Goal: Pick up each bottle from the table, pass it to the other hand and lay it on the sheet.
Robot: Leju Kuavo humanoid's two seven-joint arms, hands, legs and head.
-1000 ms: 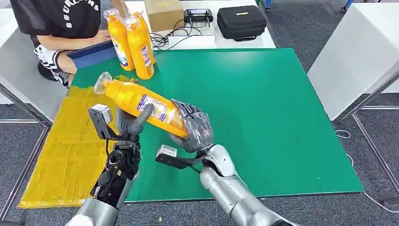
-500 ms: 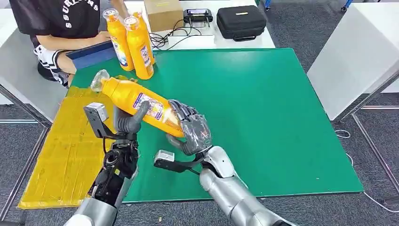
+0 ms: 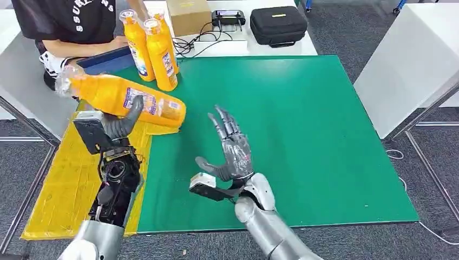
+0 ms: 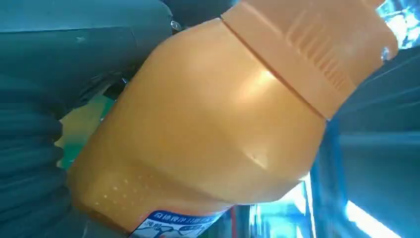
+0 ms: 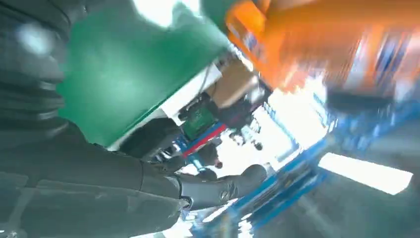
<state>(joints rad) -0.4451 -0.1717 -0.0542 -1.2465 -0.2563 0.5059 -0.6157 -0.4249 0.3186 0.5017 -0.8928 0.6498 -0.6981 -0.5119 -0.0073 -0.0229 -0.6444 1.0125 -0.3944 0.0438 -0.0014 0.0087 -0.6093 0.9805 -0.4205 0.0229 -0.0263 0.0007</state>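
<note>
Grey fingers [image 3: 131,111] of the left hand [image 3: 116,127] were wrapped around the middle of an orange bottle [image 3: 122,97], clamping it; the left wrist view showed the same bottle [image 4: 208,119] close up, pressed against the hand's ribbed cover. The bottle lay nearly level in the air, its clear cap end pointing toward the seated person [image 3: 65,27] and its base toward the green mat [image 3: 281,135], above the edge where the yellow sheet [image 3: 70,179] met the mat. The right hand [image 3: 231,151] held nothing, its fingers spread and pointing away from the robot, palm raised above the mat, well apart from the bottle. At the far corner of the mat, three more orange bottles [image 3: 151,49] stood upright, touching each other. Behind them on the white table [image 3: 303,47] sat a cardboard box [image 3: 188,16], a black case [image 3: 277,24] and a small black device [image 3: 227,19] with cables. The right wrist view was blurred, showing green mat and an orange smear.
</note>
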